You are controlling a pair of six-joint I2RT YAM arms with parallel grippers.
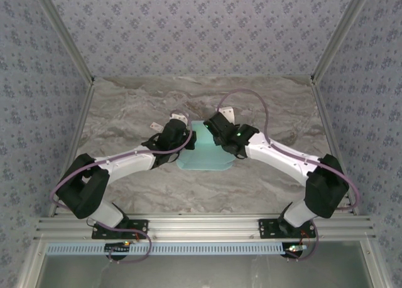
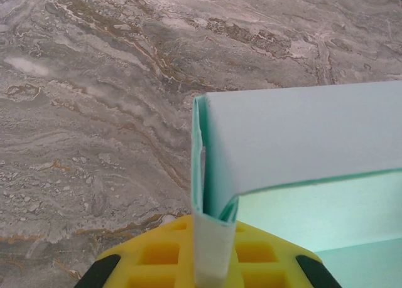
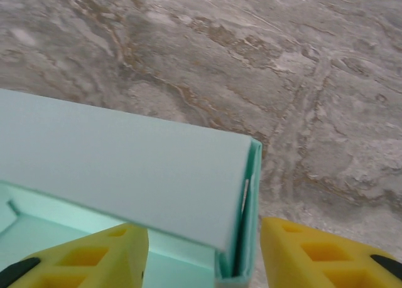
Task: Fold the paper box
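Paper box, light blue, part-folded, sits mid desk btwn the two arms. Long panel raised over the base, doubled wall at each end. Left gripper: jaws clamped on the box's left end wall. Right gripper: jaws apart, yellow fingers either side of the right end corner, marbled desk beyond.

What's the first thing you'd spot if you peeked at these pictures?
The light blue thin cardboard box, partly folded, lies in the middle of the grey marbled table. Up close, the bright yellow left claw pinches one raised corner of the box. The right claw, also yellow, stands open around another raised corner.
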